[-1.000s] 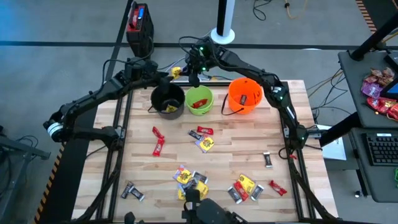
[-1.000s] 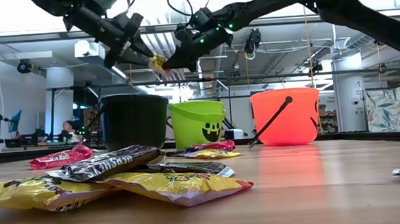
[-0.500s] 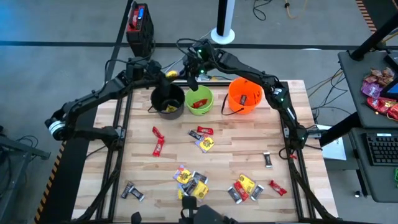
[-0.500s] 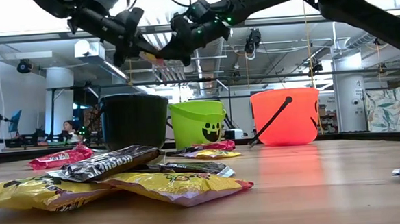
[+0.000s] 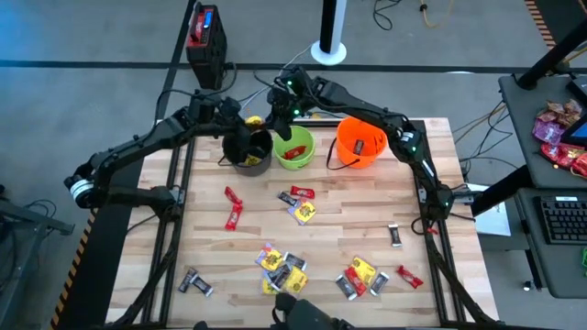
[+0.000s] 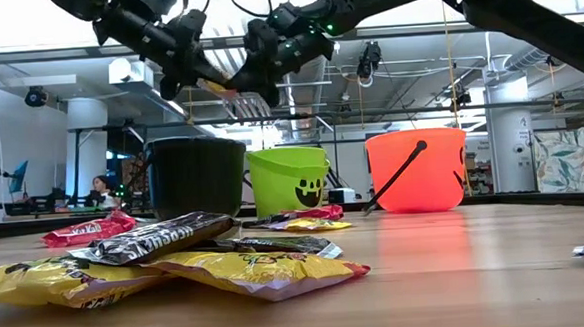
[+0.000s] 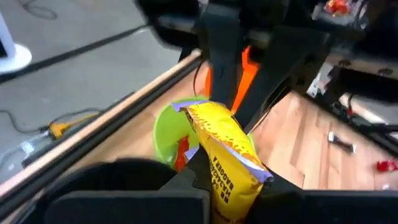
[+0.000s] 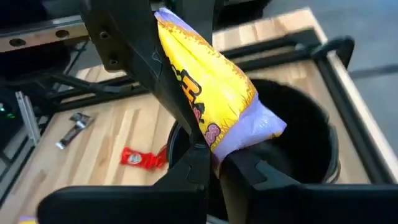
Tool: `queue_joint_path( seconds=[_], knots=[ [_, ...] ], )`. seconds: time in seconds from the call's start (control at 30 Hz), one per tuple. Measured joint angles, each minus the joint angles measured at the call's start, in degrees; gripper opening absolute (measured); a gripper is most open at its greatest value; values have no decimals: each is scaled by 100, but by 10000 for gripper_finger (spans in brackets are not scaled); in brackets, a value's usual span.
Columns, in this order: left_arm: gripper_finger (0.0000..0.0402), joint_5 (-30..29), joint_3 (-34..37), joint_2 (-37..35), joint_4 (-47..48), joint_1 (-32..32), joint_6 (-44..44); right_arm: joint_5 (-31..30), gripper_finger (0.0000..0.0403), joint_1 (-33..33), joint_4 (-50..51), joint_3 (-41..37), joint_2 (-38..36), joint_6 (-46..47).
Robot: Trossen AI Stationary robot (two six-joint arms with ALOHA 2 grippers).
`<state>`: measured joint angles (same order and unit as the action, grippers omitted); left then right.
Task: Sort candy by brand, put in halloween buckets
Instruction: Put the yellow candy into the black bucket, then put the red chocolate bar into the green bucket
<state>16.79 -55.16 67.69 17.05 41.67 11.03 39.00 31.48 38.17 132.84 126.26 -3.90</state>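
A yellow candy packet [image 5: 254, 120] hangs in the air above the far rim of the black bucket [image 5: 248, 147], stretched between both grippers. My left gripper [image 5: 243, 122] is shut on one end and my right gripper [image 5: 268, 119] on the other. The lime green bucket [image 5: 293, 147] and the orange bucket [image 5: 359, 140] stand in a row to the black one's right, all on their bases at the table's far side. Loose candy lies on the wood: red bars [image 5: 235, 209] and mixed heaps [image 5: 282, 268] near the front edge. My left gripper pinches one end of the packet [image 7: 227, 186] between its two fingers, coming from the table's left and slanting down. The packet runs away from the fingers toward the other gripper, clear of everything below. My right gripper pinches the opposite, purple-tinted end [image 8: 214, 146] between its two fingers, slanting down from the far right. The packet [image 6: 218, 87] spans the gap to the left gripper, lifted above the black bucket [image 8: 298, 143].
More candy lies at the middle [image 5: 301, 203] and near right [image 5: 359, 277] of the table. A side desk with pink and red bags [image 5: 559, 128] stands beyond the right edge. A red and black box [image 5: 204, 27] sits past the far left corner. A person [image 6: 100, 189] sits in the room behind.
My left gripper, open beside the packet a second ago, has shut on the end that stuck out of my right gripper. My right gripper has rolled about its own line with the packet, which now lies between both grippers.
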Motion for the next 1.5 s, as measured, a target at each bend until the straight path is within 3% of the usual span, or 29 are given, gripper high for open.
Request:
queue_joint_path(
  seconds=[0.17,0.47,0.8,0.97,1.07,1.13,1.37,1.5],
  knots=[
    [0,-443,23,-4,569,26,-132,-37,85,41,390,0,-35,326],
    [13,-489,36,323,1619,20,-408,-195,182,90,1237,156,-58,536],
    [160,-726,-75,615,2070,13,-351,-195,201,-92,1483,216,-114,717],
    [203,-699,-288,167,2865,-167,-257,-298,201,-122,1855,216,-204,735],
    [210,-696,-306,-441,3554,-726,334,-603,201,-156,2169,216,-295,706],
    [211,-857,-132,-917,3706,-1446,970,-833,201,-212,2330,216,-367,695],
    [212,-3458,978,-1831,2909,-4326,3189,-1368,201,-431,2327,216,-518,816],
    [212,-3896,1805,-1778,2525,-5356,4300,-1381,201,-547,2342,216,-518,1046]
  ],
)
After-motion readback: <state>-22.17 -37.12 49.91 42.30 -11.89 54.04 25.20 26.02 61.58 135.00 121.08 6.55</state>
